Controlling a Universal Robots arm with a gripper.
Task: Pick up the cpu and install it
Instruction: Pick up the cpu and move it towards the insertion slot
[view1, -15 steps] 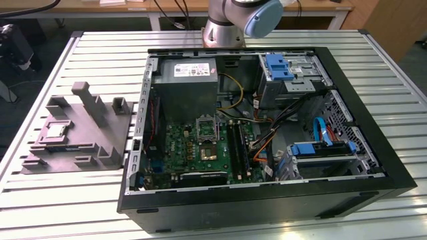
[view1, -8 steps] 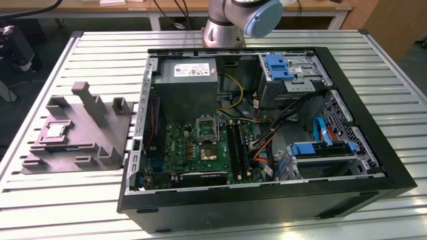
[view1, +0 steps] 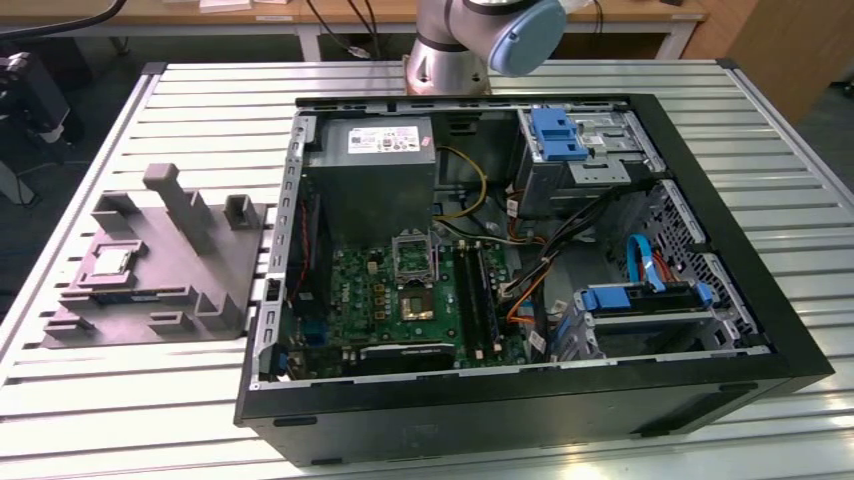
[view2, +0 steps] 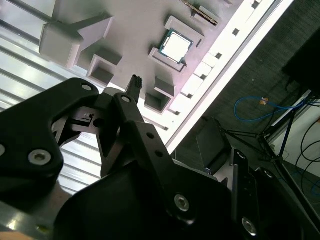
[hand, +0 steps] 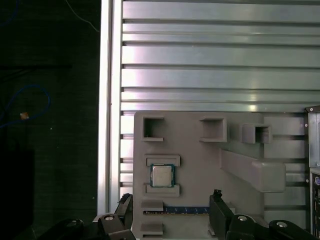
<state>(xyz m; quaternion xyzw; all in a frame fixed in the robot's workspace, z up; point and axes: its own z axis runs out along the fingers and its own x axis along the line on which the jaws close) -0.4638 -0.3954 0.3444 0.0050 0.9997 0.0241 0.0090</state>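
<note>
The cpu (view1: 110, 262) is a small square chip with a silvery top, lying flat in a recess of the grey holder (view1: 174, 272) on the table at the exterior view's left. Both wrist views look down on the cpu (hand: 162, 175) (view2: 176, 46) from well above. My gripper (hand: 171, 202) is open, its two black fingers (hand: 217, 200) spread wide with nothing between them, and it is clear of the chip. One fingertip (view2: 135, 84) points toward the holder. The dark socket (view1: 415, 300) sits on the green motherboard inside the open case.
The open black computer case (view1: 747, 385) takes up the table's middle and the exterior view's right, with a grey power supply (view1: 374, 170), drive bays and cables inside. A tall post rises from the holder. The slatted table's edge (hand: 106, 100) runs close beside the holder.
</note>
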